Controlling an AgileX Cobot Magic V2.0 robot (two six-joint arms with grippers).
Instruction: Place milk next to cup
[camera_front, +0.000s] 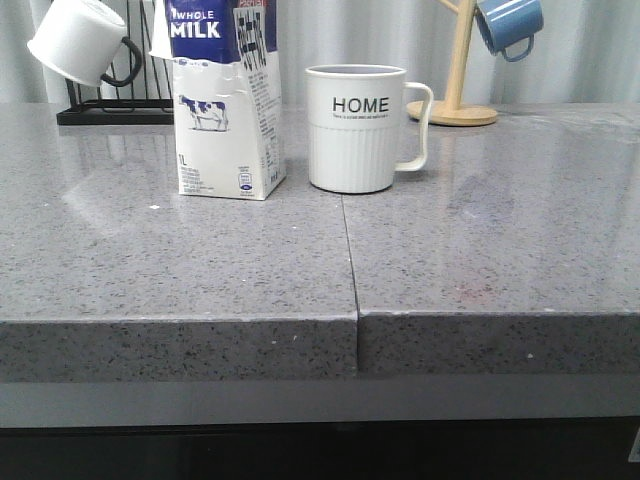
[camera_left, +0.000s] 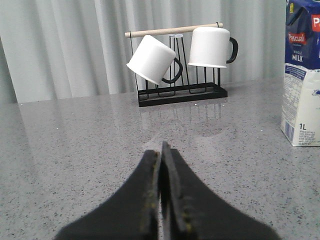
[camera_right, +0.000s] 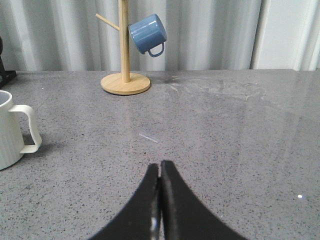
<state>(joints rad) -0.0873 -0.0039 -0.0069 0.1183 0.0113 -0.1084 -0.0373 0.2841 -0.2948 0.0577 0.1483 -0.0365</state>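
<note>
milk (camera_front: 226, 100) standing just beside cup (camera_front: 357, 128) | left pincer (camera_left: 161, 165) and right pincer (camera_right: 159, 175) both pinched closed, holding nothing | risk: a sweeping arm tipping the tall milk

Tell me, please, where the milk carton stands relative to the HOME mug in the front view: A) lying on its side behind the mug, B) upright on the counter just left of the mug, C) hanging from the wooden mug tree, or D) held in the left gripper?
B: the milk carton stands upright on the counter, just left of the HOME mug, apart from both shut grippers.
</note>
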